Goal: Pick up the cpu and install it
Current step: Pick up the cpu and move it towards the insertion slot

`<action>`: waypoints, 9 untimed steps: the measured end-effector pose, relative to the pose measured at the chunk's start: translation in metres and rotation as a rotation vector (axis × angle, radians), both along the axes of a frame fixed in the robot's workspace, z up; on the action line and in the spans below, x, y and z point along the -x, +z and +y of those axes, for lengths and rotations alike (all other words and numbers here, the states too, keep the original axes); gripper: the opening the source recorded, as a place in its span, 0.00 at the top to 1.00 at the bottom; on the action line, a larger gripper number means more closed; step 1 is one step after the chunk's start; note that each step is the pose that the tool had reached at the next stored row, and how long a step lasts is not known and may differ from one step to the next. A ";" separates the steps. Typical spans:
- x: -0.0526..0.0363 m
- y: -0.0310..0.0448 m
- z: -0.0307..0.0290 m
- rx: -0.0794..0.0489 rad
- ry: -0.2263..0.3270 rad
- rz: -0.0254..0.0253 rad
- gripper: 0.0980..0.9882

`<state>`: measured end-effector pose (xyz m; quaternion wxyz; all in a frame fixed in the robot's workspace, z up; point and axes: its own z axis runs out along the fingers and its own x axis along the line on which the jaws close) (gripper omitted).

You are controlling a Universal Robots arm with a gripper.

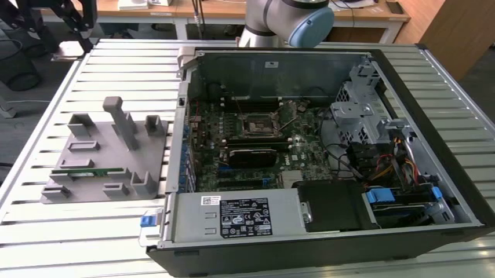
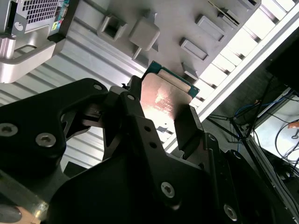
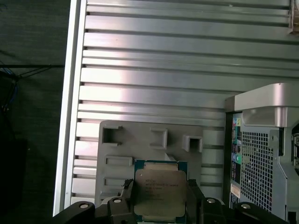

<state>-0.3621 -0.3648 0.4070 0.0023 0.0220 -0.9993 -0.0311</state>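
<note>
Gripper (image 3: 161, 199) closed on the cpu (image 3: 161, 186) edges above the grey fixture (image 3: 117, 158) in the first wrist view; the exterior view adds the open computer case (image 1: 309, 255) and socket (image 1: 255, 124).

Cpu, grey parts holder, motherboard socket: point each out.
cpu (image 3: 161, 193), first wrist view, centre of metal lid.
grey parts holder (image 1: 104, 156), exterior view, bare base plate.
motherboard socket (image 1: 255, 124), exterior view, its middle.

Robotics lab or test workshop. Slatted aluminium table (image 1: 116, 52) carries opened computer case (image 1: 279, 72), motherboard (image 1: 302, 145) exposed, plus grey moulded parts fixture (image 1: 85, 174). 1 robot arm (image 1: 286, 20) at table's far edge. Wooden desks (image 1: 224, 8) beyond it; loose cables (image 2: 261, 121) on floor.
</note>
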 end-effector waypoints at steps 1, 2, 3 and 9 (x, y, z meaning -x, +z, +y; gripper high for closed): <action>-0.0004 0.0000 0.0001 0.000 0.000 0.0000 0.52; -0.0008 0.0000 0.0003 0.000 0.000 0.0000 0.52; -0.0012 0.0000 0.0005 0.000 0.000 0.0001 0.52; -0.0037 0.0000 0.0013 0.000 0.000 0.0001 0.52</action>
